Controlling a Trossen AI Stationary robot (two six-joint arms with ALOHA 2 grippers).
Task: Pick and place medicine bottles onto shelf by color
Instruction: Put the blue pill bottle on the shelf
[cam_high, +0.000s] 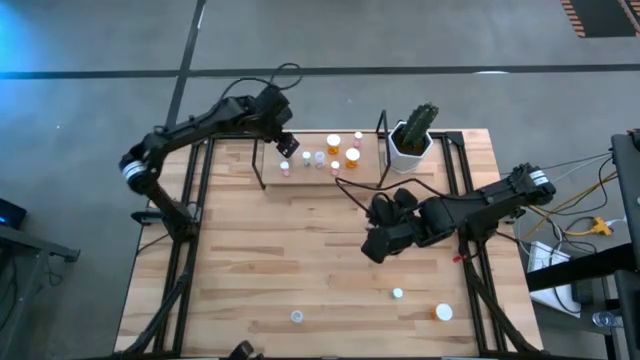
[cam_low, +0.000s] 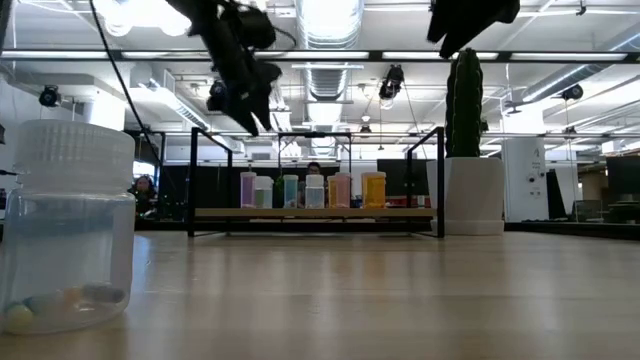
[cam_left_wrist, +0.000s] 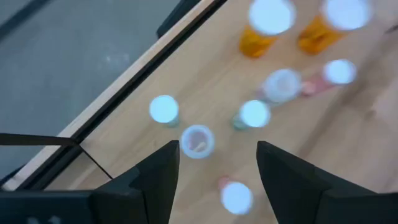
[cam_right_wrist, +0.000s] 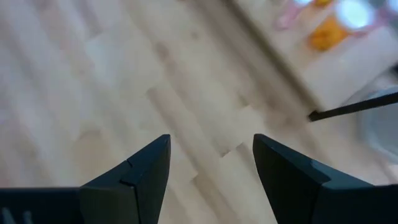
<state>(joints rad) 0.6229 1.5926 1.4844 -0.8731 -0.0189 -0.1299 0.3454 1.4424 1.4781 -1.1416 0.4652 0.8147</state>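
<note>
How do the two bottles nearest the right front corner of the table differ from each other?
The orange bottle has an orange body; the clear bottle shows no such colour. The orange bottle looks larger; the clear bottle looks smaller. The orange bottle sits nearer the table's front right corner; the clear bottle sits further in. Both have white caps and remain off the shelf.

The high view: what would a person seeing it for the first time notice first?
Probably the row of small white-capped medicine bottles on the low shelf at the table's far edge, with the left pincer open above its left end. Next, the green cactus in a white pot just right of the shelf. Then three loose bottles near the front edge, with the right pincer open over mid-table.
</note>
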